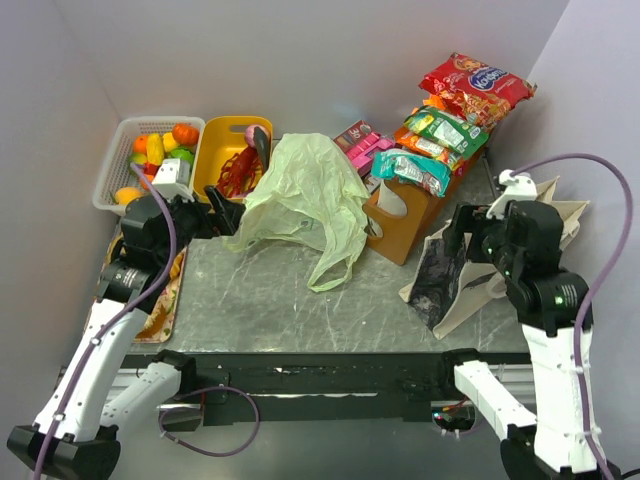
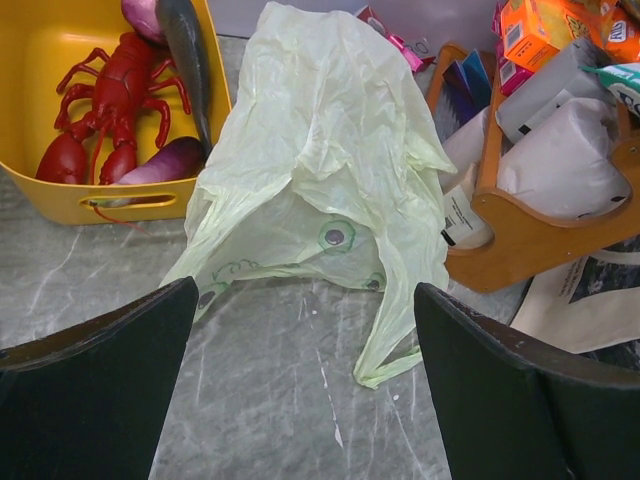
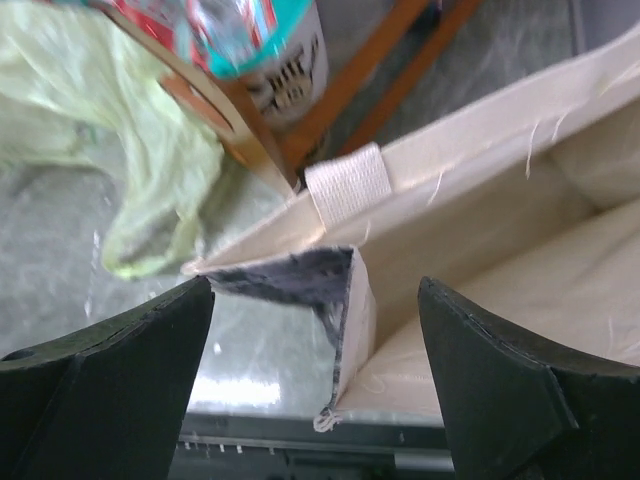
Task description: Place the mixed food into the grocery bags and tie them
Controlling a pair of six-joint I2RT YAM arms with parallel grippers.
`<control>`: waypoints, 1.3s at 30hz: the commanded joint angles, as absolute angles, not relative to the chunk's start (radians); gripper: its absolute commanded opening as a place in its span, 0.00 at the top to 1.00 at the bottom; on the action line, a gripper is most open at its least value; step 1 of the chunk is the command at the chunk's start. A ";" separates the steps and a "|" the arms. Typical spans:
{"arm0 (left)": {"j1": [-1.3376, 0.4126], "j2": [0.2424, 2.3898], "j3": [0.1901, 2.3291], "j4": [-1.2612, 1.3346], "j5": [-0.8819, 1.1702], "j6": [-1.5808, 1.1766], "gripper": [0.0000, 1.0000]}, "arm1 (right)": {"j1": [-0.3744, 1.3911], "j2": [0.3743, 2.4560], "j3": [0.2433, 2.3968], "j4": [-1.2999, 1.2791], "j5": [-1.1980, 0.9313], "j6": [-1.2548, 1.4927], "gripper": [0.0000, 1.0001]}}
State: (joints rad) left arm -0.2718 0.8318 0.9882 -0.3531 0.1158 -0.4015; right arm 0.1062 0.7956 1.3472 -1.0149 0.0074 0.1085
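Nearest me, at the front right of the table [image 1: 260, 300], the right gripper [image 1: 458, 232] is hanging released over the mouth of the canvas tote [image 1: 470, 295]. Its fingers [image 3: 110, 370] are spreading wide on either side of a folded-in corner of cloth and gripping nothing. Over on the left, the left gripper [image 1: 222, 214] is hovering just as wide and holding nothing. It is pointing at the pale green plastic bag [image 1: 305, 195], which is lying crumpled mid-table with one loop handle trailing toward the front. Behind the tote, snack packets [image 1: 440, 135] are sitting heaped on the wooden crate [image 1: 400, 225]. Farther back, a red lobster [image 2: 110, 90] is lying in the yellow basket [image 1: 225, 150], and toy fruit [image 1: 160, 145] is filling the white basket [image 1: 115, 170] in the far left corner.
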 commanded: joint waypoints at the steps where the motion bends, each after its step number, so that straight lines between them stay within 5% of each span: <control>1: -0.258 0.856 1.016 -0.310 0.181 -0.371 0.04 | 0.115 0.807 1.376 -1.118 0.038 0.072 0.10; 8: -0.242 0.868 0.989 -0.285 0.230 -0.365 0.04 | 0.133 0.859 1.313 -1.112 0.029 0.072 0.10; 14: -0.232 0.865 0.980 -0.281 0.253 -0.350 0.04 | 0.167 0.905 1.275 -1.022 -0.023 0.068 0.23; 17: -0.230 0.870 0.969 -0.272 0.267 -0.357 0.04 | 0.173 0.951 1.319 -1.046 -0.023 0.066 0.56; 18: -0.227 0.871 0.969 -0.273 0.270 -0.359 0.04 | 0.176 0.968 1.330 -1.054 -0.014 0.074 0.85; 20: -0.227 0.871 0.971 -0.273 0.273 -0.356 0.04 | 0.186 0.962 1.350 -1.057 -0.009 0.112 1.00; 29: -0.224 0.871 0.982 -0.279 0.324 -0.359 0.04 | 0.271 0.813 1.270 -0.899 -0.026 0.472 1.00; 39: -0.224 0.861 0.985 -0.256 0.465 -0.402 0.04 | 0.765 0.917 1.242 -0.850 0.251 0.692 1.00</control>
